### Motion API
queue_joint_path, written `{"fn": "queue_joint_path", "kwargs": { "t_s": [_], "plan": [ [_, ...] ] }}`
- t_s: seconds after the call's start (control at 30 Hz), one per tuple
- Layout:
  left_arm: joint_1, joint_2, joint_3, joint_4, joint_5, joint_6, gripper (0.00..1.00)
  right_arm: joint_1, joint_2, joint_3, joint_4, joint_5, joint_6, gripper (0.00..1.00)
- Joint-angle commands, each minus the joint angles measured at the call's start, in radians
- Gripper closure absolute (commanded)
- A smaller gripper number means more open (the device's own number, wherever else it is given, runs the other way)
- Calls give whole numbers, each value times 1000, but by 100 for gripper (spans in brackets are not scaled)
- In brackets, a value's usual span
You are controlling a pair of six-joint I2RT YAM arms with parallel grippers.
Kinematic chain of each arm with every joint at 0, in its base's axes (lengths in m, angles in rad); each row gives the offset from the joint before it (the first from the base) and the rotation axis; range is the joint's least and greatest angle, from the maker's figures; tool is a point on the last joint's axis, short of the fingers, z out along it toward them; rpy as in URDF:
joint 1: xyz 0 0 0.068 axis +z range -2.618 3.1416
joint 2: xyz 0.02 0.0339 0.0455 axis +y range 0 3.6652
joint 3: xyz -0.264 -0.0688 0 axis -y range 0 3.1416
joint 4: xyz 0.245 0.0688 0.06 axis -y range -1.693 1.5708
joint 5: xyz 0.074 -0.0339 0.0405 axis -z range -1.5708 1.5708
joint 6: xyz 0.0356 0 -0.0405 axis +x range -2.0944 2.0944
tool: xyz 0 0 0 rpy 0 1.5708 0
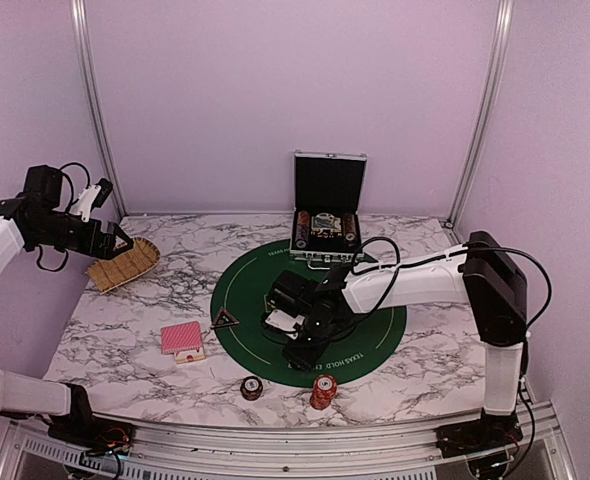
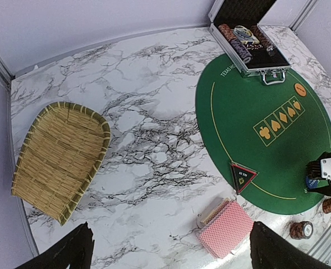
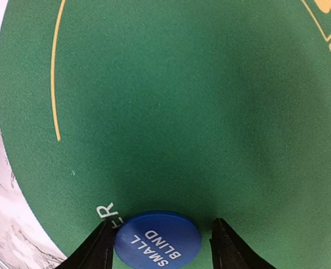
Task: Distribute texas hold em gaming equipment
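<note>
A blue "SMALL BLIND" disc (image 3: 158,241) lies flat on the green felt mat (image 3: 165,101) between the fingers of my right gripper (image 3: 160,246). The jaws are open around it: the left finger is at the disc's edge, and a gap shows on the right. From above, my right gripper (image 1: 300,350) is low over the mat's near part. My left gripper (image 1: 113,238) hangs open and empty, high at the far left. The red-backed cards (image 2: 226,228), the dark triangular token (image 2: 243,175) and the orange disc (image 2: 300,88) rest in the left wrist view.
A woven straw basket (image 1: 123,264) lies at the far left. An open metal case (image 1: 327,230) holding chips stands at the mat's far edge. Two short chip stacks, one dark (image 1: 251,387) and one red (image 1: 322,391), stand near the table's front edge.
</note>
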State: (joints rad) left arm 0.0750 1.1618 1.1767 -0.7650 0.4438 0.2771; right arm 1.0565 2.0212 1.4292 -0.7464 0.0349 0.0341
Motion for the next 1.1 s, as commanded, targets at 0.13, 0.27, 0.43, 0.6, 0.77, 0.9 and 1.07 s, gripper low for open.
{"fn": "queue_joint_path", "kwargs": {
  "t_s": [0.13, 0.27, 0.43, 0.6, 0.77, 0.9, 1.07],
  "plan": [
    [5, -20, 21, -26, -8, 12, 1, 4, 0, 14, -27, 78, 10, 48],
    [5, -18, 24, -26, -9, 12, 1, 1, -21, -8, -23, 97, 13, 50],
    [5, -14, 29, -26, -10, 13, 1, -29, -62, -66, -4, 95, 30, 51],
    [4, -14, 29, -26, -15, 16, 1, -67, -120, -151, 25, 76, 50, 55],
    [4, -11, 31, -26, -14, 17, 1, -90, -179, -229, 38, 75, 75, 56],
    [5, -5, 37, -26, -12, 16, 1, -97, -230, -294, 40, 73, 95, 58],
    [5, -2, 40, -26, -6, 13, 1, -110, -295, -359, 37, 77, 118, 59]
  ]
}}
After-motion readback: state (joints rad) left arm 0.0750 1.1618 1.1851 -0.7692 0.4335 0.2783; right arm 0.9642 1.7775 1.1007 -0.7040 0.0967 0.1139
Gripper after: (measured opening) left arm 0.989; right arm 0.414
